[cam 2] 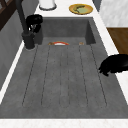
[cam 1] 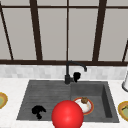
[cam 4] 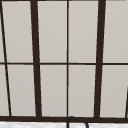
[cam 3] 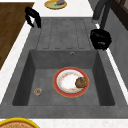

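The right hand (cam 1: 76, 76) hangs just beside the base of the black faucet (cam 1: 68, 75), at the back rim of the sink (cam 1: 45, 90); its fingers (cam 3: 100, 41) are curled downward and close on nothing, so it hovers rather than grips. The left hand (cam 1: 38, 111) floats over the ribbed draining board near the front edge, fingers (cam 3: 32, 17) bent loosely and holding nothing. In the basin lies a red-rimmed plate (cam 3: 71, 82) with a brown lump of food (cam 3: 81, 82) at its edge, and a small round piece (cam 3: 38, 91) rests on the basin floor. A red ball (cam 1: 67, 115) sits in front. Yellow plates (cam 1: 123, 110) stand on the table at both sides.
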{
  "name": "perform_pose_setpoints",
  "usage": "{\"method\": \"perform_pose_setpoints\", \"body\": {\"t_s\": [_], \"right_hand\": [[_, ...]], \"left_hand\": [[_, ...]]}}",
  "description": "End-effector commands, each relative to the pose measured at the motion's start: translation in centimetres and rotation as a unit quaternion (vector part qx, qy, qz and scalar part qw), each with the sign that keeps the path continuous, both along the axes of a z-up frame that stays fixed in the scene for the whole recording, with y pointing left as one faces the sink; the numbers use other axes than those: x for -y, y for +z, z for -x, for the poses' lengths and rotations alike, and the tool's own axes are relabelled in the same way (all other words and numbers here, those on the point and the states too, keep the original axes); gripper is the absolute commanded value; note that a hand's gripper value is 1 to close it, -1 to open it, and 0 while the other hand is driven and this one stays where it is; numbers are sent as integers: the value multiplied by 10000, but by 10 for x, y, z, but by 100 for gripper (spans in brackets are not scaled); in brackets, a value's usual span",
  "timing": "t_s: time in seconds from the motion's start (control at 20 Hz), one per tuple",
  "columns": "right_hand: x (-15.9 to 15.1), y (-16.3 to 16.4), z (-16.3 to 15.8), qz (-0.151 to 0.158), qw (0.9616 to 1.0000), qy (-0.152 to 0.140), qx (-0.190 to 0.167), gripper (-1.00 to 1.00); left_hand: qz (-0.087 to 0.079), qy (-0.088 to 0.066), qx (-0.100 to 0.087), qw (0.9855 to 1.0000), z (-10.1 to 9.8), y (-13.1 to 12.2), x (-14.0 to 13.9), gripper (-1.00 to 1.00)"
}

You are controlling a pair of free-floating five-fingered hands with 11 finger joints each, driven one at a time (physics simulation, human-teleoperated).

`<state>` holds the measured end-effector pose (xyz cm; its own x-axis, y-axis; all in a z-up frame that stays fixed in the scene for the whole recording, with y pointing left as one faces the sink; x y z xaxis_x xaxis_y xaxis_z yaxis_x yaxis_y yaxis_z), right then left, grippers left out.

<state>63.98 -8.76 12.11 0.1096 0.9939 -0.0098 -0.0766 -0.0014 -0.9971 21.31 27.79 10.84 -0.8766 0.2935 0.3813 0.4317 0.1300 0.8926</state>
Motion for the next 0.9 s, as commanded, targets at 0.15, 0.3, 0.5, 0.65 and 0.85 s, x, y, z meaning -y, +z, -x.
{"method": "perform_pose_setpoints", "body": {"t_s": [0.15, 0.3, 0.5, 0.65, 0.85], "right_hand": [[-22, -1, -8, 710, 9973, -155, -87, 100], [-23, -2, -4, 839, 9960, -288, -66, 100], [-26, -2, -3, 1087, 9936, -314, 41, 100], [-30, -2, -3, 1292, 9911, -300, 97, 100], [-35, -2, -3, 1554, 9873, -300, 135, 100]], "left_hand": [[0, 0, 0, 10000, 0, 0, 0, 0], [0, 0, 0, 10000, 0, 0, 0, 0], [0, 0, 0, 10000, 0, 0, 0, 0], [0, 0, 0, 10000, 0, 0, 0, 0], [0, 0, 0, 10000, 0, 0, 0, 0]]}}
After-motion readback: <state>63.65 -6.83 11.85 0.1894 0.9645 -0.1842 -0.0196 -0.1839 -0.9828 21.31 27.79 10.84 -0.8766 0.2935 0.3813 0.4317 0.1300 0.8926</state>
